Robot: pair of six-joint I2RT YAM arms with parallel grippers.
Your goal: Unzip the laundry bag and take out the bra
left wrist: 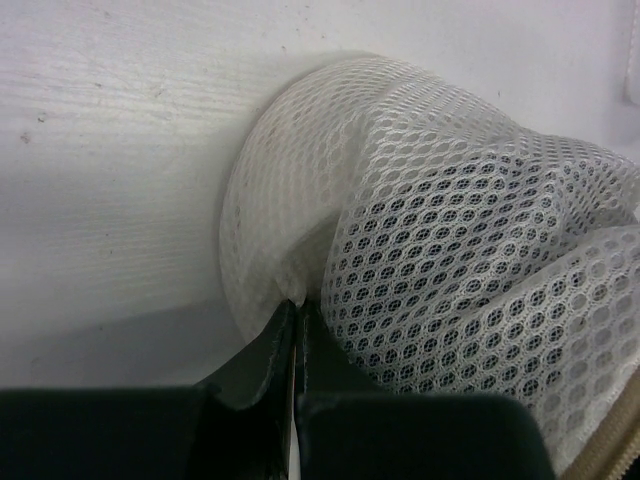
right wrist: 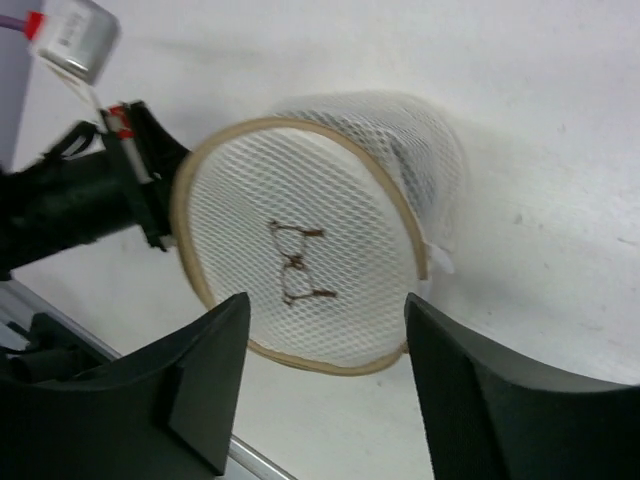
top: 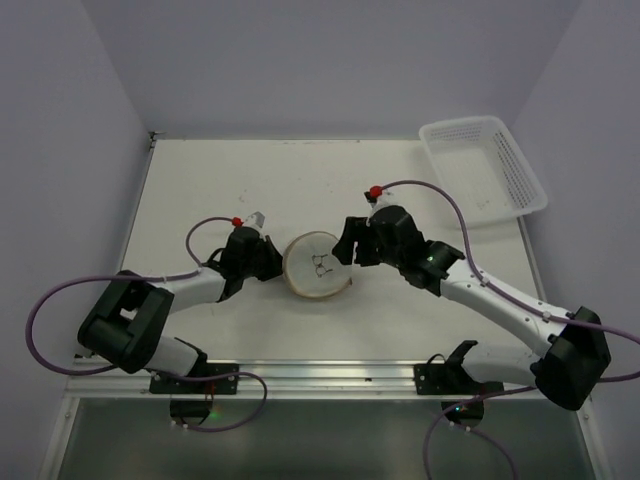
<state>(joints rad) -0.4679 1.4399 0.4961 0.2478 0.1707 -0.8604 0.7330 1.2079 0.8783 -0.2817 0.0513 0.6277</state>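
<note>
The laundry bag [top: 317,265] is a round cream mesh pouch with a tan rim and a small bra outline on its face, lying mid-table. My left gripper [top: 272,262] is at its left edge, jaws shut on a fold of the mesh [left wrist: 296,296]. My right gripper [top: 346,246] is open just above the bag's right edge. In the right wrist view the bag's face [right wrist: 300,230] shows between the spread fingers [right wrist: 205,370]. The mesh holes look dark in the left wrist view. The bra itself is hidden, and so is the zipper pull.
A white perforated rectangular basket [top: 485,165] stands at the table's back right corner. The metal rail [top: 330,372] runs along the near edge by the arm bases. Purple cables loop from both arms.
</note>
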